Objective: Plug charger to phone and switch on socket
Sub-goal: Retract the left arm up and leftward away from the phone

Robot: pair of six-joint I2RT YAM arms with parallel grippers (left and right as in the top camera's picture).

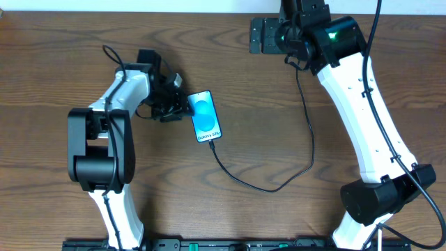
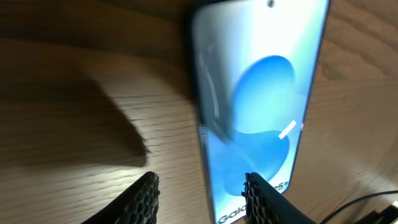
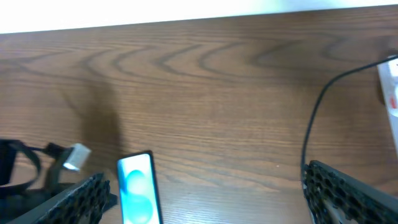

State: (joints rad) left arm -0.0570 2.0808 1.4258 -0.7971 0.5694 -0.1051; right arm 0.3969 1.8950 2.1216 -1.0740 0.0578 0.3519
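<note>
The left arm [image 1: 104,139] is rising from the near edge of the desk [image 1: 63,42], folding at its black elbow and reaching forward and to the right, so that the left pincer [image 1: 182,104] is sitting low against the left long side of the phone [image 1: 205,116]. The phone is lying face up near the middle of the desk, its blue screen lit and its dark lettering at the near short end. In the left wrist view the pincer is showing itself half spread and clenched on nothing that can be seen: one black ribbed finger [image 2: 144,198] is hanging over bare wood beside the phone's edge, while the other finger [image 2: 260,198] is overlapping the screen, and whether it is touching the glass cannot be told. The charger [image 1: 272,189] is running as a thin black cable from the phone's near short end, looping toward the front of the desk and then climbing away to the far side under the right arm [image 1: 362,104]; whether its tip is seated in the phone cannot be told. The right arm is stretching almost straight from the near right corner to the far edge of the desk, its wrist hanging there. The right pincer [image 3: 205,174] is standing fully released, its two fingers wide apart with wood and the phone showing between them. The socket [image 3: 390,81] is showing only as a blurred white strip with red marks at the right border of the right wrist view, next to the cable.
</note>
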